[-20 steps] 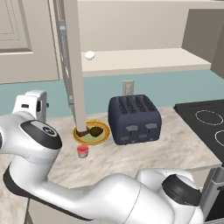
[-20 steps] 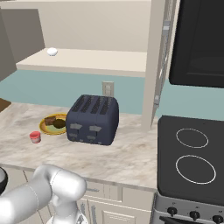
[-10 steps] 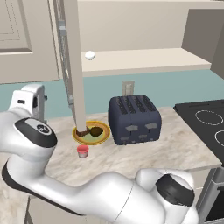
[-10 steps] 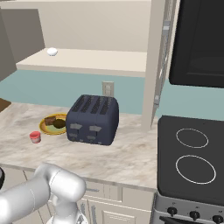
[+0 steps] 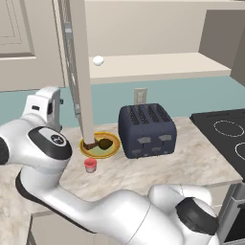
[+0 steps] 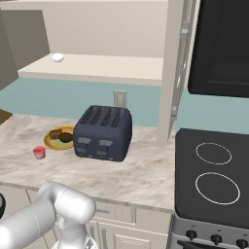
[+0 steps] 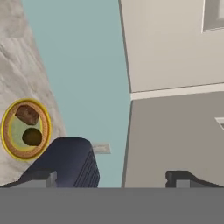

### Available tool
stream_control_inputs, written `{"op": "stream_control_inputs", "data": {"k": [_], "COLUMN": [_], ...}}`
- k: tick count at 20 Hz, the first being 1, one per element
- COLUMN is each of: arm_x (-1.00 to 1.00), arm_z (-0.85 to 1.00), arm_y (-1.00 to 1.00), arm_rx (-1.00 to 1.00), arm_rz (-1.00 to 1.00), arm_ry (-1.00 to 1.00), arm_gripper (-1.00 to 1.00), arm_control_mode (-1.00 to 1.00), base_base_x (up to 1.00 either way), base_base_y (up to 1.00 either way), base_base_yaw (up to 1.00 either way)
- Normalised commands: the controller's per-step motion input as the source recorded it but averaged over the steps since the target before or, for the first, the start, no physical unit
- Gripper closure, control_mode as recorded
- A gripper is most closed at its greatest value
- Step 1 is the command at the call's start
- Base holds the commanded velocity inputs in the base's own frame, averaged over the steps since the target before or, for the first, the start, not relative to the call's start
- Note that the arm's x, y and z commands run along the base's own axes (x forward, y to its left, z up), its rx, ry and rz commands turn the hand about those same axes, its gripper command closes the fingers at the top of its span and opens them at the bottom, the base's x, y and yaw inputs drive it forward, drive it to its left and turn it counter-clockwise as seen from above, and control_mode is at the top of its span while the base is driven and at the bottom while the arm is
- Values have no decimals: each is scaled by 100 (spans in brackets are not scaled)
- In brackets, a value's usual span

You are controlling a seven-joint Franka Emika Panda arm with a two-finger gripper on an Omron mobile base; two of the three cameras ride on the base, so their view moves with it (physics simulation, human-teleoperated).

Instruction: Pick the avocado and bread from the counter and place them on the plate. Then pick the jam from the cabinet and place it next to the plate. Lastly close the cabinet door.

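We find the avocado (image 6: 66,137) and bread (image 6: 55,133) both lying on the plate (image 6: 50,142), left of centre in the right base view, side by side and touching or nearly so. The jam (image 6: 39,152) stands on the surface (image 6: 146,170) just beside the plate, toward the lower left. A dark toaster (image 6: 103,133) sits just right of the plate. In the upper middle of the left base view the cabinet (image 5: 79,67) door stands open, edge-on; a white ball (image 5: 98,61) rests on its shelf. In the hand view the tool (image 7: 109,178) at bottom spreads its tips wide, holding nothing.
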Motion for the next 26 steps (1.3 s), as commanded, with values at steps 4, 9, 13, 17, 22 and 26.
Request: {"op": "stream_control_inputs", "data": {"k": [4, 9, 13, 17, 22, 26], "arm_x": [25, 24, 29, 40, 55, 65], "arm_z": [9, 15, 15, 11, 7, 6], "arm_y": [-47, -51, -48, -48, -46, -45], "arm_rx": [0, 0, 0, 0, 0, 0], "arm_rz": [-1, -1, -1, 0, 0, 0], "arm_ry": [-3, -3, -3, -2, 0, 0], "arm_gripper": [-100, -100, -100, -100, -100, -100], "arm_control_mode": [-100, -100, -100, -100, -100, -100], "base_base_x": [0, 0, 0, 0, 0, 0], "base_base_y": [0, 0, 0, 0, 0, 0], "base_base_yaw": [0, 0, 0, 0, 0, 0]}}
